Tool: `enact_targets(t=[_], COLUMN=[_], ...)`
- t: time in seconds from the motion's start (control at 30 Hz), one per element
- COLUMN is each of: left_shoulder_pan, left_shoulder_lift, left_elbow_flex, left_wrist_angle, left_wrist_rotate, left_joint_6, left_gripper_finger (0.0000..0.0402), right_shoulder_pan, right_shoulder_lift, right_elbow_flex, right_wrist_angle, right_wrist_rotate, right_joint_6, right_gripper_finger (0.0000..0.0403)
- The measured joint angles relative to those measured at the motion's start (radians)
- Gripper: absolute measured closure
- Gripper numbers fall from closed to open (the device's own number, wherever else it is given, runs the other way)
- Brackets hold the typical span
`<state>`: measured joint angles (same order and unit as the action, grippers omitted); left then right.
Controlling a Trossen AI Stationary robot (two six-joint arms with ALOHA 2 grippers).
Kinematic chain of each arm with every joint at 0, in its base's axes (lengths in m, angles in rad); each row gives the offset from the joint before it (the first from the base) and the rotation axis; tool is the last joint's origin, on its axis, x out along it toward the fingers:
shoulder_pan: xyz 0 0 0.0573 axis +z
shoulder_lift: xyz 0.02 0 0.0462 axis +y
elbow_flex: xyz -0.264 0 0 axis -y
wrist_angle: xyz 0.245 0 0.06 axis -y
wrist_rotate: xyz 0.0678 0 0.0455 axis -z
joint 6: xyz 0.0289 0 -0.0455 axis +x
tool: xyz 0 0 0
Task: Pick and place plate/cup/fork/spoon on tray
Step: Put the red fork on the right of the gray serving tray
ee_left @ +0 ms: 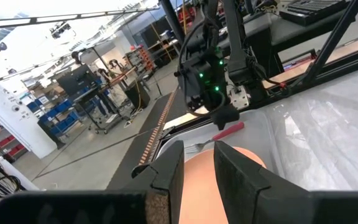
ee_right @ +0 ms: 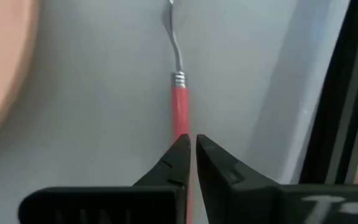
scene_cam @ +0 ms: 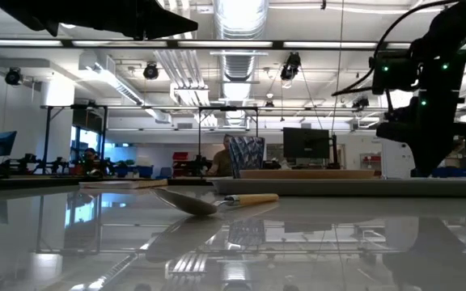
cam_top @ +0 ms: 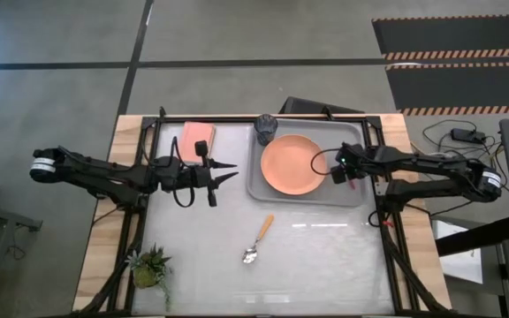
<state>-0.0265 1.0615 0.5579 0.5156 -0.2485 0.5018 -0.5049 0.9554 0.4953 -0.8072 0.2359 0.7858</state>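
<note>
- Tabletop (cam_top: 325, 265): glossy white surface, both arms reaching in from the sides.
- Tray (cam_top: 263, 187): light grey, far-right part of the tabletop. Holds the plate, cup and fork.
- Plate (cam_top: 292, 165): salmon-orange, sits flat in the middle of the tray.
- Pink pad (cam_top: 194, 139): flat rectangle at the far-left side, well apart from the tray.
- Left hand (cam_top: 228, 171): hovers over bare tabletop between pad and tray, pointing toward the tray. Fingers (ee_left: 166, 171) narrow, holding nothing.
- Right hand (cam_top: 346, 173): over the right end of the tray, just beside the plate. Right wrist view shows its fingertips (ee_right: 180, 157) nearly together at the fork's handle; handle runs right under the tips. They don't grip it.
- Plant (cam_top: 149, 266): small potted green one, near-left corner.
- Cup (cam_top: 266, 129): dark blue-grey, far-left corner of the tray, just beside the plate.
- Spoon (cam_top: 258, 239): orange-tan handle, metal bowl. Lies on the tabletop near of the tray, bowl toward the near edge, well apart from both hands.
- Fork (ee_right: 179, 93): red handle, lies flat on the tray floor to the right of the plate, under the right hand.
</note>
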Motion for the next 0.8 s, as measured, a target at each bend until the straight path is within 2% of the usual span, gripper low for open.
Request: enact_targets(t=[0.23, 0.47, 0.6, 0.8], left_shoulder_pan=[0.0, 0.0, 0.0, 0.0], left_shoulder_lift=[0.0, 0.0, 0.0, 0.0], left_elbow_flex=[0.0, 0.0, 0.0, 0.0], left_wrist_angle=[0.0, 0.0, 0.0, 0.0], left_wrist_rotate=[0.0, 0.0, 0.0, 0.0], left_joint_6=[0.001, 0.001, 0.001, 0.0], left_gripper_finger=[0.0331, 0.0331, 0.0331, 0.0331], right_shoulder_pan=[0.0, 0.0, 0.0, 0.0], right_shoulder_lift=[0.0, 0.0, 0.001, 0.001], right_elbow_flex=[0.053, 0.069, 0.061, 0.044], right_wrist_angle=[0.0, -0.093, -0.109, -0.086], right_wrist_rotate=[-0.016, -0.126, -0.139, -0.132], right_joint_6=[-0.011, -0.025, -0.027, -0.029], right_gripper_finger=[0.032, 0.0251, 0.0232, 0.0227])
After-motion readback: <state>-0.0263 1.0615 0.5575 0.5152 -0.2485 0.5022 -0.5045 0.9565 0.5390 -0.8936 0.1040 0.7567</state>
